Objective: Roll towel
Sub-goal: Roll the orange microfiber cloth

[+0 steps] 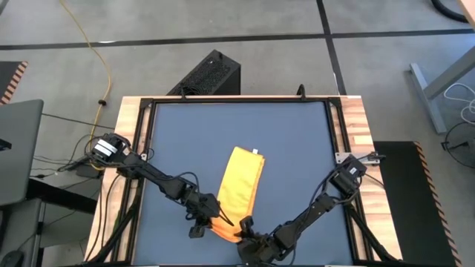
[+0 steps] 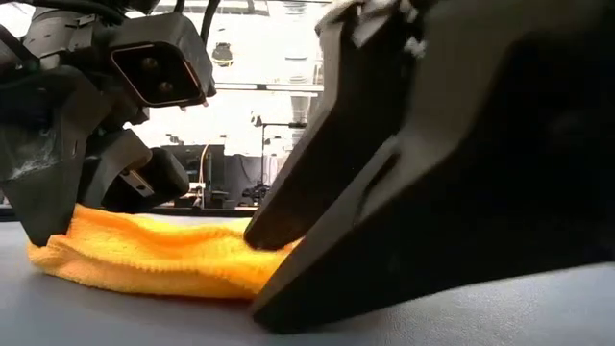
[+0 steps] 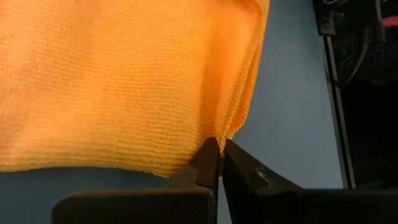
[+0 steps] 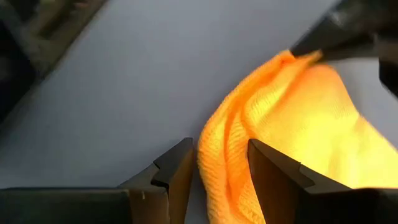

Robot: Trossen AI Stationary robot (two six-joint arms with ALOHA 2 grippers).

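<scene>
Now the small yellow-orange soft cloth towel [image 1: 239, 190] lies folded into a long strip on the dark blue tabletop [image 1: 193, 133], with its tiny white tag [image 1: 256, 152] at the end far from both pincers. The left gripper [image 1: 210, 214] is at the near end of the strip, on its left side, and its two dark fingers [image 3: 208, 163] are pressed together on the hem at the corner of the towel [image 3: 124, 81], so a little edge of fabric is pinched between their tips. The right gripper [image 1: 245, 230] is just beside it, at the same near end but on the other side. Its fingers [image 4: 177, 171] stand apart, and a raised fold of the towel [image 4: 292, 124] sits between them; one finger touches the fold, but the pincer is not clamped on it. In the low view the near end of the towel [image 2: 163, 255] is bunched up between the two grippers.
</scene>
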